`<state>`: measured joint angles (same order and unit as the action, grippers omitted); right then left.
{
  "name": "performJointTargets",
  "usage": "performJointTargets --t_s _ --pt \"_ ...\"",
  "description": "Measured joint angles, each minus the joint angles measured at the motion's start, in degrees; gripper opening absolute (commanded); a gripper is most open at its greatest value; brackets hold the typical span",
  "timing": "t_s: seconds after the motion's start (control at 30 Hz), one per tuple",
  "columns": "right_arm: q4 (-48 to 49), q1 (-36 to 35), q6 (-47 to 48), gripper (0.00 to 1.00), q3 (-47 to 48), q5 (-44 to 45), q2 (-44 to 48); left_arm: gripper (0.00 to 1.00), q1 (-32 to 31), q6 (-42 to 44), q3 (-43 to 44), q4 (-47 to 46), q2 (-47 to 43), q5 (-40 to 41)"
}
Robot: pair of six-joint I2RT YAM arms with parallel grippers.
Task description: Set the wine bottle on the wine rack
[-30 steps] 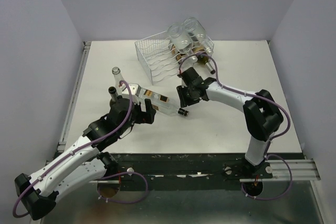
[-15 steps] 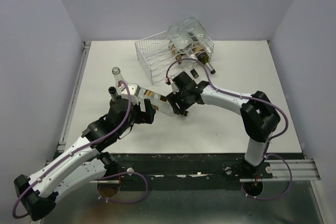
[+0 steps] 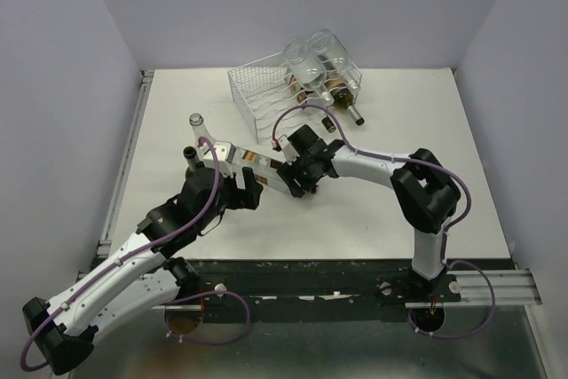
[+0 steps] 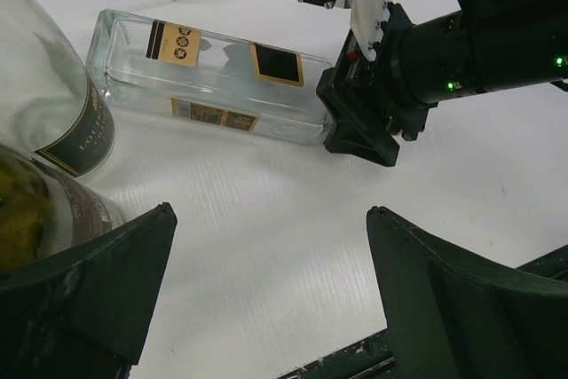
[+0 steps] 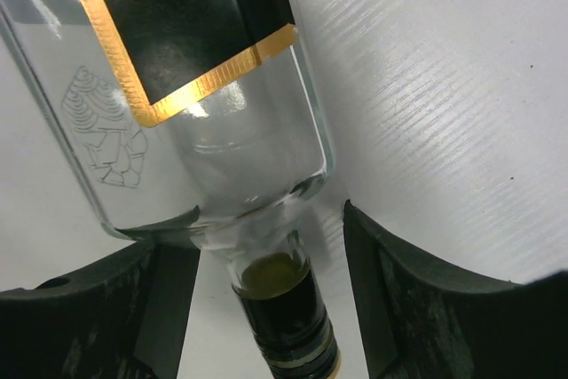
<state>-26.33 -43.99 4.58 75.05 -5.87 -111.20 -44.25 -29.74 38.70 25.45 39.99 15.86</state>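
Though flat, bottle (image 5: 195, 86) inside end effector (image 5: 266, 255)

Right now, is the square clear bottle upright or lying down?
Lying down: the bottle rests lengthwise on the table, labels facing up.

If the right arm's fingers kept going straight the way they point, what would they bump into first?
The clear bottle lying on its side. Its neck sits between the fingers of the right gripper, so they'd probably hit its wider shoulders first.
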Motion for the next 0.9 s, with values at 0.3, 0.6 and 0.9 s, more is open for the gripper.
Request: performJointTargets --t_s 0.3,0.6,0.9 --pt "9.14 -0.55 -0.07 0.50 -6.08 0.02 2.34 0.99 0.00 0.04 0.00 -0.04 -0.09 0.00" --pt "10.40 -3.04 -0.98 0.01 -6.45 1.84 2.34 0.99 0.00 0.09 0.02 0.02 0.98 0.00" --pt "11.61 -3.34 -2.56 0.01 -10.56 1.86 5.46 0.99 0.00 -0.02 0.02 -0.07 0.96 -0.02"
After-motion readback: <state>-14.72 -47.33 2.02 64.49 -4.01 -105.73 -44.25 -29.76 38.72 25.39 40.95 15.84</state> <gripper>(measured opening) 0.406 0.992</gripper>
